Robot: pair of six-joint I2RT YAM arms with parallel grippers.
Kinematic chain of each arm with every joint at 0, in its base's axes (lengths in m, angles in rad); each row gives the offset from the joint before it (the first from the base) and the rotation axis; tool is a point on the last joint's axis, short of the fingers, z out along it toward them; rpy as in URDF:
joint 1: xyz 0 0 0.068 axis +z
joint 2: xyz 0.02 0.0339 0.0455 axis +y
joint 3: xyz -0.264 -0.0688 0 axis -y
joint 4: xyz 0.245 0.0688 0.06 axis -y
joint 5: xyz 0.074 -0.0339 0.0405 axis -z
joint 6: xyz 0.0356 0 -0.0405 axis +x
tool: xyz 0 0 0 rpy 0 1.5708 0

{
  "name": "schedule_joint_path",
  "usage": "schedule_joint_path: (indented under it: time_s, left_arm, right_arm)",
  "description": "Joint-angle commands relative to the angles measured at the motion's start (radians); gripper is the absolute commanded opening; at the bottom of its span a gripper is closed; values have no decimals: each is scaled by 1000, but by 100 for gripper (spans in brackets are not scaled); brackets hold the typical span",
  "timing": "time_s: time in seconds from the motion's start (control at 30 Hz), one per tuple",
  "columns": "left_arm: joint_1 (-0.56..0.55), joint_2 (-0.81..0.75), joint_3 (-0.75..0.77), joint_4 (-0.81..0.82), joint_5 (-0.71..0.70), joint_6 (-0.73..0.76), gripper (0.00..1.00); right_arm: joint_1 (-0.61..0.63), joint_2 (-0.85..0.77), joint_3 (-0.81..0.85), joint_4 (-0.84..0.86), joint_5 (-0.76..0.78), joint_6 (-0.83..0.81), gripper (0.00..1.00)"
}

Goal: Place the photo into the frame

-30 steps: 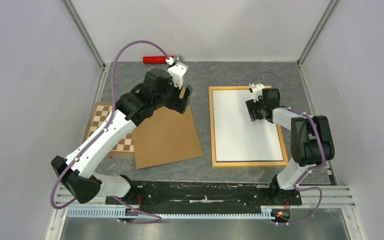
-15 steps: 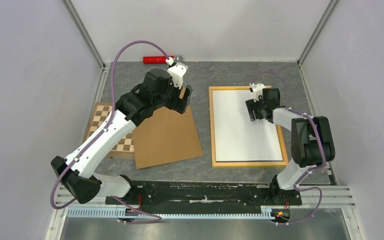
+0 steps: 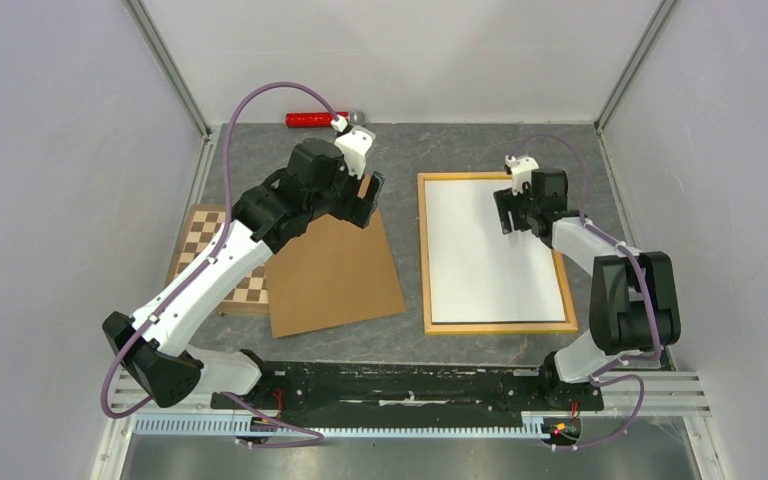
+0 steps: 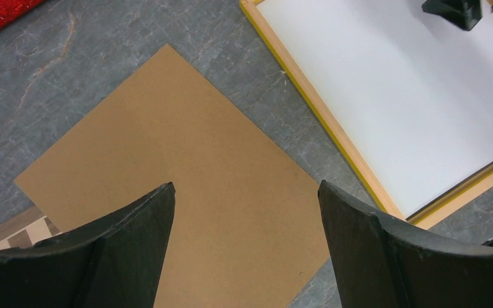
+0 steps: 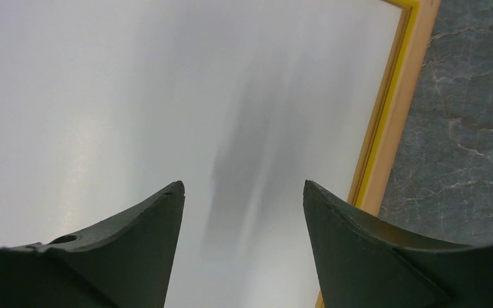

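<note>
R gripper (image 3: 507,217) hangs over the far-right part of the photo (image 3: 490,255), fingers spread wide w/ nothing between them. In my R wrist view the tips (image 5: 244,189) sit above the white sheet and a soft shadow falls on the paper between them; I can't tell if they touch it. The frame (image 3: 426,262) has its right rail just beside the R fingertip there.

Vs. 1 s ago: R wrist has drawn back toward the table's far edge and a bit right, and its elbow has dropped nearer the table's near-right corner. L arm hasn't budged. Photo and frame are unchanged.

Photo lies white back up, flat inside the yellow-orange wood frame, on the right half of the table (image 3: 410,150). It fills nearly the whole opening, w/ the rails showing on all four sides.

L gripper (image 3: 365,205) hovers wide open and empty over the far edge of the brown backing board (image 3: 330,275) at mid-table. The board's left edge overlaps a chessboard (image 3: 208,245) by the table's left edge.
</note>
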Motion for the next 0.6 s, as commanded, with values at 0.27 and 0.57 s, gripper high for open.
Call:
schedule_joint_path:
  time_s: [0.27,0.57]
  left_arm:
    - [38,-45,-57,42,-103,101,90]
    - [249,-57,-96,7,-11,85,95]
  right_arm:
    - [12,-170,44,35,-119,6,84]
    - [117,-205,81,35,-157,-15,98]
